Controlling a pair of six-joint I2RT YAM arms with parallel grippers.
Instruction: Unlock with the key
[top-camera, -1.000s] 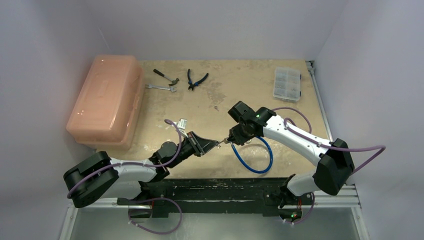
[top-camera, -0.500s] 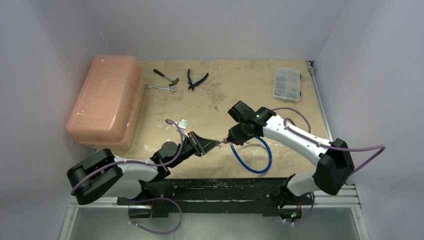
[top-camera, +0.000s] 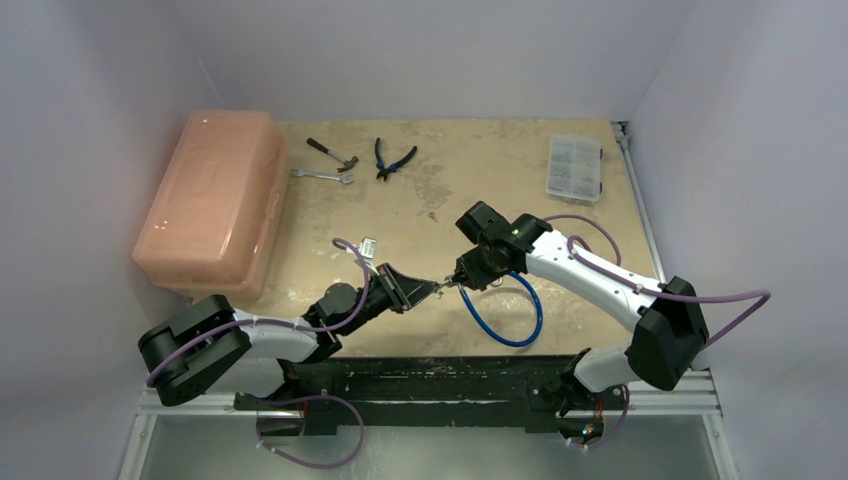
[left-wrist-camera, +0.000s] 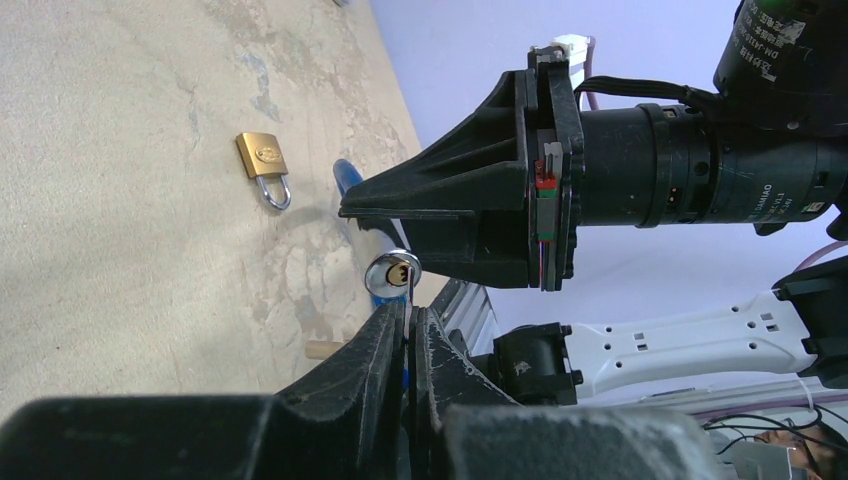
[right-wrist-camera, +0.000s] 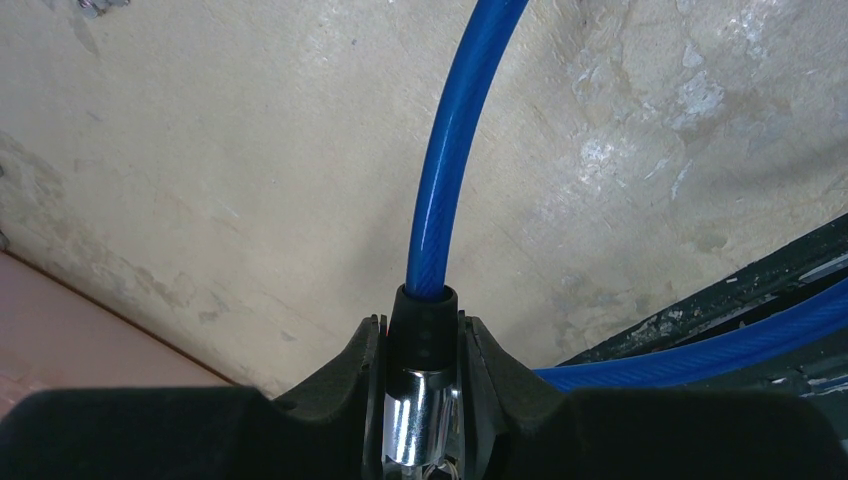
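Silvery key (left-wrist-camera: 411, 292) pinched in closed left claw (left-wrist-camera: 410, 314), over table's (top-camera: 450, 190) near edge, middle. Blade points along lock barrel (left-wrist-camera: 385, 275) axis, tip at keyhole (left-wrist-camera: 399, 270); inserted or not, cannot tell. Clamped on barrel: right claw (right-wrist-camera: 421, 328), facing left claw.

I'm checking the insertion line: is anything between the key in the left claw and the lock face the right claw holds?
Nothing visible does. The left claw pinches the key, whose tip sits right at the round silver lock face held in the right claw. The brass padlock lies well aside on the table.
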